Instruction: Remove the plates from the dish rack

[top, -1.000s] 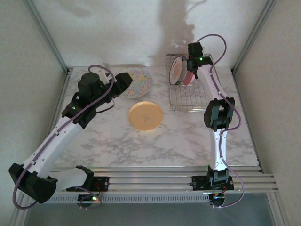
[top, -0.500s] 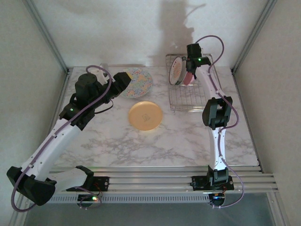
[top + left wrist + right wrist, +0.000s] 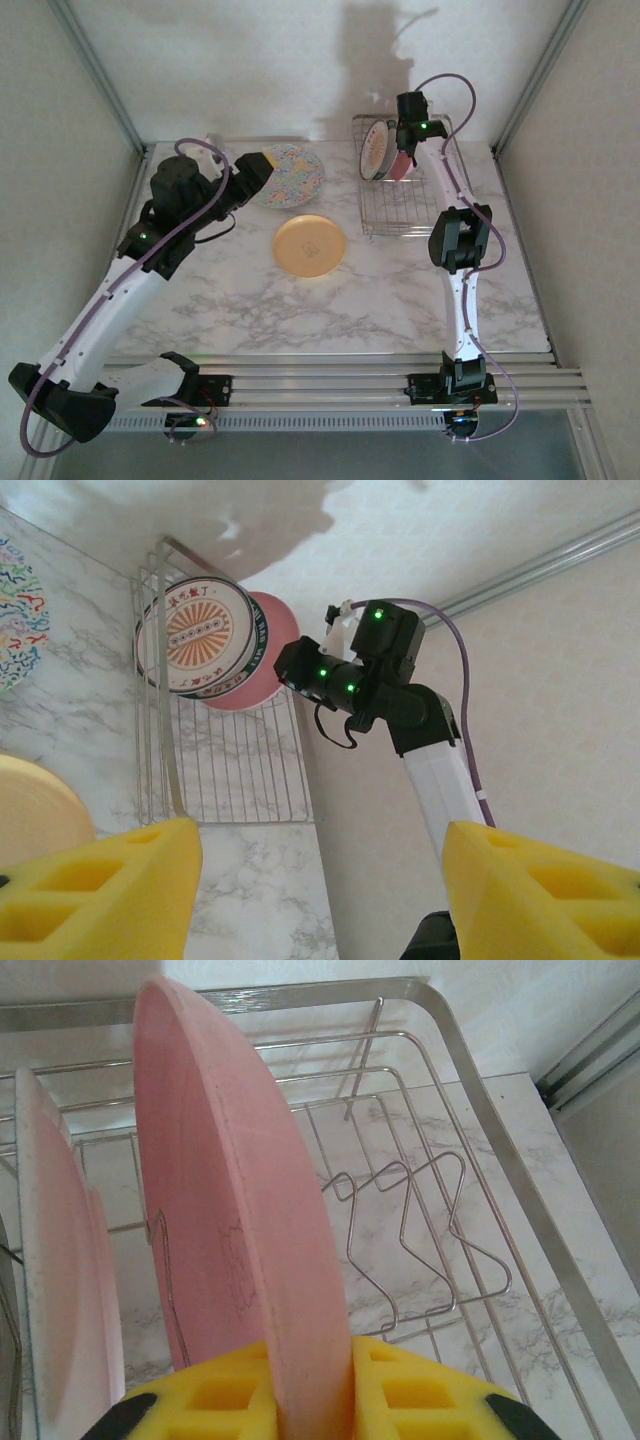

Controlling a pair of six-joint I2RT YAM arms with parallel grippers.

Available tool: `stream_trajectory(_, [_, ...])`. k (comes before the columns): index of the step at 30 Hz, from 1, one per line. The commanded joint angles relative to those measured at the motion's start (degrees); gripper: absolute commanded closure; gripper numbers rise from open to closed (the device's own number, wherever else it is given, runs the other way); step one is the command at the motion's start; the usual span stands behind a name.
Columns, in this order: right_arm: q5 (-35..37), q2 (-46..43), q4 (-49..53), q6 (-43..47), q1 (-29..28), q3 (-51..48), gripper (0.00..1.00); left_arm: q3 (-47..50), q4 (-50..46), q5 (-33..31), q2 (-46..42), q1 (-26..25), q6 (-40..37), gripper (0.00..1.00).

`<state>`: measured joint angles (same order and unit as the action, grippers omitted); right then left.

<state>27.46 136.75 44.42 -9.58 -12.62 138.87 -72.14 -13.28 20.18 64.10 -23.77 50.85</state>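
At the far right corner of the bench [image 3: 380,290] stood the wire dish rack [image 3: 400,212], with three plates upright in it. The right jaws were clamped on the rim of the pink plate [image 3: 230,1210], yellow pads [image 3: 420,1370] pressed to either face. Just beside it stood the white plate with the green band [image 3: 195,635]. The left jaws hung apart by the left edge of the speckled plate [image 3: 290,175], which lay flat near the far edge. The tan plate [image 3: 310,245] lay flat mid-bench.
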Motion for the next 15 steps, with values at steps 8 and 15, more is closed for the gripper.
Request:
stream_trajectory(8, [2.8,1.2,0.4,1.8,-0.9,3.3,0.93,-1.9,-1.2,2.3,-1.0,1.6,-0.9,0.35])
stream_trajectory(15, [10.8,0.6,-0.7,5.9,-3.6,4.7,1.0,-0.9,-0.4,2.3,-1.3,1.9,-0.9,0.35])
